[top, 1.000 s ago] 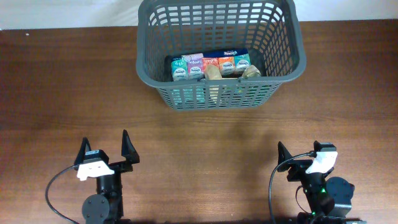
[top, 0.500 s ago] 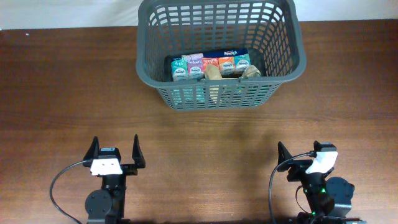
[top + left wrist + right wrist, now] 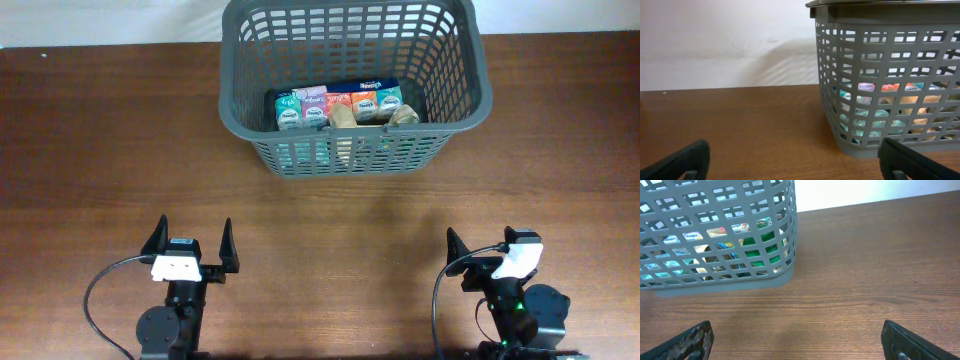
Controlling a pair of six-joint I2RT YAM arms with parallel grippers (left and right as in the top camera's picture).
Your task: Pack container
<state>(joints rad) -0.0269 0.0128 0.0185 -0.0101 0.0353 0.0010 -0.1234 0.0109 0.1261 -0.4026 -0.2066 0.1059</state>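
Note:
The container, a large dark grey lattice basket (image 3: 455, 60), stands at the far middle of the wooden table. It also shows in the left wrist view (image 3: 880, 35) and the right wrist view (image 3: 715, 210). Inside lies a row of colourful small cartons (image 3: 338, 106) and some tan items (image 3: 345, 117). My left gripper (image 3: 192, 243) is open and empty near the table's front edge, left of centre. My right gripper (image 3: 480, 243) is open and empty near the front edge on the right. Both are well short of the basket.
The brown wooden table (image 3: 100, 150) spreads bare between the grippers and the basket. A white wall runs behind the table's far edge (image 3: 715, 45).
My left gripper has shifted right along the front edge and turned to face straight ahead. The right arm and the basket have not moved.

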